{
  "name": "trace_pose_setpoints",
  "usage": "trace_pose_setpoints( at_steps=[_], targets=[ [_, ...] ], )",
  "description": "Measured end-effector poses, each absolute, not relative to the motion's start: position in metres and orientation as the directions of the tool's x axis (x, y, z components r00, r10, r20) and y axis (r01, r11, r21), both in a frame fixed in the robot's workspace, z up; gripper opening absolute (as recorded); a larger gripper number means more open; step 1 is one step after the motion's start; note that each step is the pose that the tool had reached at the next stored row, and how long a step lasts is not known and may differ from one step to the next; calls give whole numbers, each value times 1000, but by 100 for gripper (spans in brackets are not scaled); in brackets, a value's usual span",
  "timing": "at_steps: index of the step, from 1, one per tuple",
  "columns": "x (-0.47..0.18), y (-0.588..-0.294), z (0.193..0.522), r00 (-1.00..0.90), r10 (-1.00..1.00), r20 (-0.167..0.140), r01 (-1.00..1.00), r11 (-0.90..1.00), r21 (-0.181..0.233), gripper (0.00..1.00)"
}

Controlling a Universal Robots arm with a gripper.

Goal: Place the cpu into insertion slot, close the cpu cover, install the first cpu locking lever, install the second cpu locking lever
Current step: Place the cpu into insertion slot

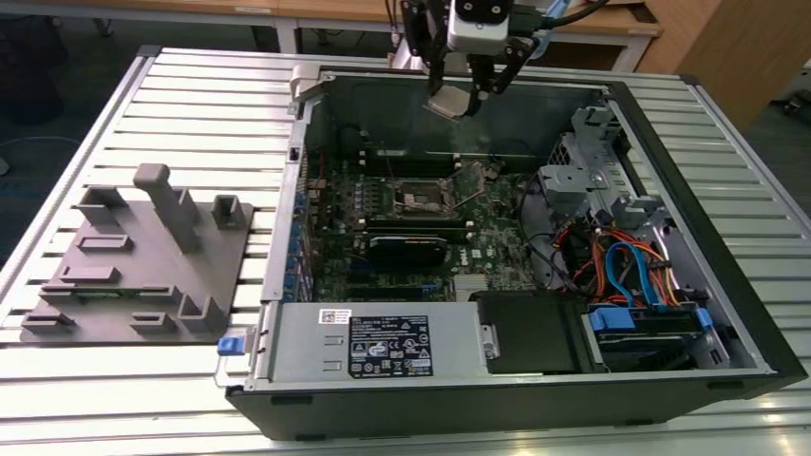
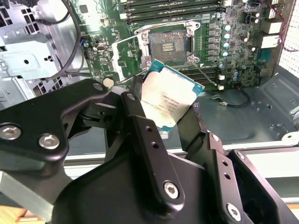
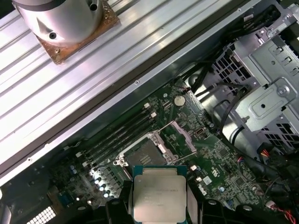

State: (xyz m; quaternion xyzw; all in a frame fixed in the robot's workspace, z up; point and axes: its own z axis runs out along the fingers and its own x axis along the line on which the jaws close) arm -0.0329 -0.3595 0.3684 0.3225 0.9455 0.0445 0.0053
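Gripper (image 2: 163, 122) linkage sits closest in the second wrist view. Its fingers (image 2: 140, 130) are clamped on the cpu (image 2: 170, 95), one pad on each of two opposite edges, silver face toward the camera. The cpu hangs in the air well above the insertion slot (image 2: 168, 44), not seated, with nothing on it but the pads. The slot is bare, dark contact field exposed. The cpu cover (image 2: 125, 57) is swung open and stands just beside the slot, so the opening is unobstructed. A thin wire locking lever (image 2: 205, 75) runs along the slot's far side from the cover; released, I think, but it's too thin to be sure. Handling, my read: the chip is light, thin and stiff, so it won't flex. The metal face is smooth, though, so it can slip or twist between the pads. Edge grip is the right hold since it keeps off the underside contacts. The slot's pin field is the fragile part and tolerates no scraping or pressing.
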Motion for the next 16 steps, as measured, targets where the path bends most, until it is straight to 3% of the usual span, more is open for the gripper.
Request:
trace_pose_setpoints(
  at_steps=[16],
  targets=[
    [-33, -359, 368, -727, 686, 19, 685, 724, 88, 54]
  ],
)
